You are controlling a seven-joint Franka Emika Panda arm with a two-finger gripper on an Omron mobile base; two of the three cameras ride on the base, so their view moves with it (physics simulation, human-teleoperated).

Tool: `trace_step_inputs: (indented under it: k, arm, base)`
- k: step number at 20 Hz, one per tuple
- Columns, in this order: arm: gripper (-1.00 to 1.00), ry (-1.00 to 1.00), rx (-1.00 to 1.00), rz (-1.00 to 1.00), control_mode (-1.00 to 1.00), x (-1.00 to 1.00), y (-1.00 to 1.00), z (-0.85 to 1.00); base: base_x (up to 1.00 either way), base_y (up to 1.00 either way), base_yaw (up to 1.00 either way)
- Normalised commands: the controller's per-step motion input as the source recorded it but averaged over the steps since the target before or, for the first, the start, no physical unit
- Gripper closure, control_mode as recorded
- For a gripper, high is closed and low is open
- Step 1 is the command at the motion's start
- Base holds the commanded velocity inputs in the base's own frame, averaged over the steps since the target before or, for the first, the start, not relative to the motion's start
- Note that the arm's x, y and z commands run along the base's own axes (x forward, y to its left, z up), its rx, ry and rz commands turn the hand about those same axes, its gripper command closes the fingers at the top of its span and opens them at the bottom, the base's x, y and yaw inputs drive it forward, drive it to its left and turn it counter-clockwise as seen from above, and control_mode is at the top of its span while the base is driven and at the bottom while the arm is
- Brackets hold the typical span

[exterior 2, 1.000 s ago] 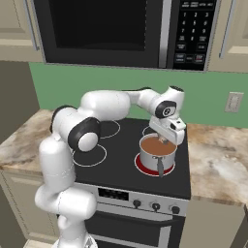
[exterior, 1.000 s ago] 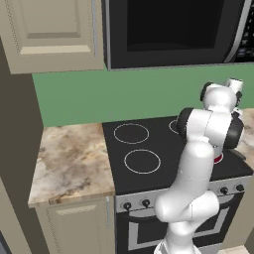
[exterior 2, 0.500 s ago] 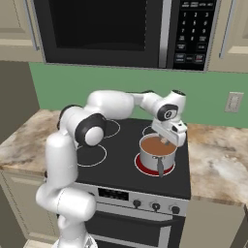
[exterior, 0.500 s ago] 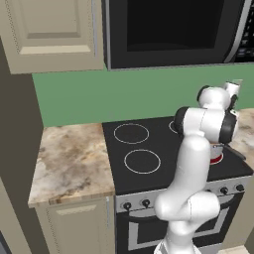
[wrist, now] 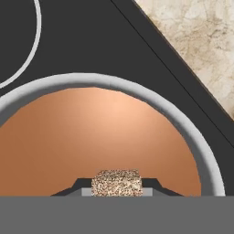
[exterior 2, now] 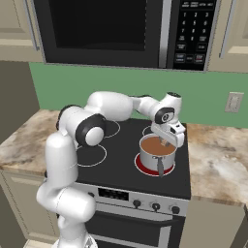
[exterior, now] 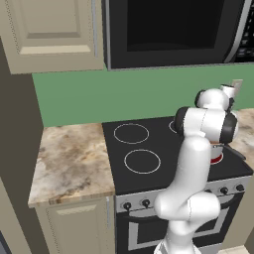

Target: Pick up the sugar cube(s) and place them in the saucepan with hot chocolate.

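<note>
A speckled pale tan sugar cube [wrist: 116, 183] sits pinched between my two dark fingertips [wrist: 73, 188] in the hand view. My gripper [wrist: 116, 188] is shut on it, directly above the brown hot chocolate in the pale-grey saucepan [wrist: 197, 147]. From the right base view, the gripper [exterior 2: 167, 140] hangs just over the saucepan [exterior 2: 147, 161], which stands on the red-glowing front right stove ring with its dark handle toward the front. In the left base view my arm hides most of the saucepan [exterior: 217, 155].
The black stovetop [exterior 2: 116, 164] has white rings to the left. Marbled counters flank it on the right [exterior 2: 218, 164] and the left [exterior: 69, 163]. A microwave [exterior 2: 121, 34] hangs overhead. A wall outlet [exterior 2: 234, 102] sits at the right.
The hand has sunk a little over the saucepan with the cube still between its fingers, and the arm's elbow has swung slightly.
</note>
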Motion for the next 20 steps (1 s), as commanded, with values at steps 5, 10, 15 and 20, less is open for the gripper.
trace_step_inputs:
  k: [5, 10, 15, 20]
  arm:
    - [1.00, -0.02, 0.00, 0.00, -1.00, 0.03, 0.08, -0.11]
    - [-1.00, 0.00, 0.00, 0.00, -1.00, 0.02, 0.05, 0.00]
    - [-1.00, -0.01, 0.00, 0.00, -1.00, 0.00, 0.01, 0.00]
    - [-1.00, -0.02, 0.00, 0.00, -1.00, -0.04, 0.21, 0.00]
  base:
    - [0.00, 0.00, 0.00]
    - [0.00, 0.00, 0.00]
    - [0.00, 0.00, 0.00]
    - [0.00, 0.00, 0.00]
